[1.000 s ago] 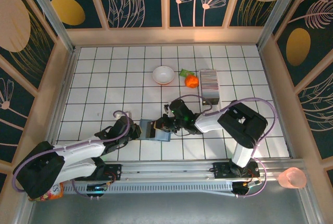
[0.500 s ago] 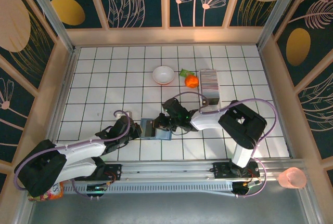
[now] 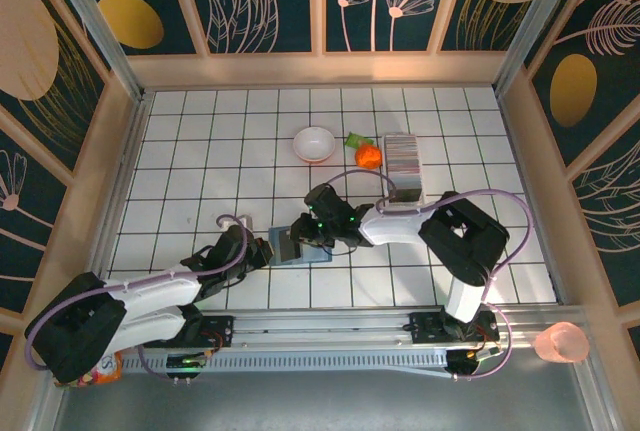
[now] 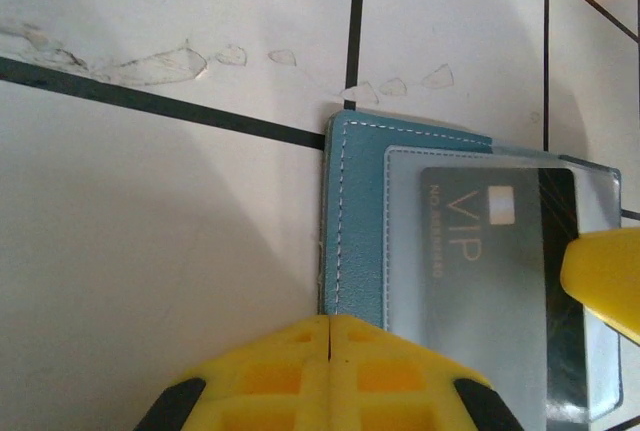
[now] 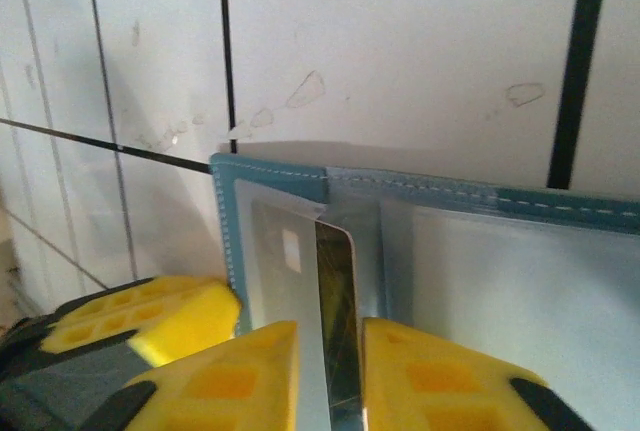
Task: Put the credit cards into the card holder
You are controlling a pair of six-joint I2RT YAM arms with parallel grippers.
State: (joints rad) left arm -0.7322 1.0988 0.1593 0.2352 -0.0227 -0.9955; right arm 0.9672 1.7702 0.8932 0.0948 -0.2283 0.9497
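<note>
The task is early in its course. The small teal-blue folding card holder [image 4: 355, 211] lies open and flat on the white tiled tabletop [image 3: 200, 151], near its front edge and between the two arms. A dark grey plastic card printed VIP [image 4: 480, 281] sits under the holder's clear inner pocket, so by my reading at least one card is in, or nearly in.

The left pincer [image 4: 330, 336] is closed, its yellow fingers meeting with no gap, and its tips rest at the holder's stitched near edge. It seems to be steadying the holder; I cannot tell whether it pinches the flap.

The right pincer [image 5: 330, 336] stands narrow, its fingers a little apart on either side of a dark, round-cornered card edge [image 5: 336, 291] that rises at the mouth of the pocket. I cannot tell whether this is the VIP card or a second one, nor whether the pads touch it.

Most of the work is left. The striped stack of pale grey-white credit cards [image 3: 403, 154] stands well apart, at the far right of the tabletop, and looks full.
</note>
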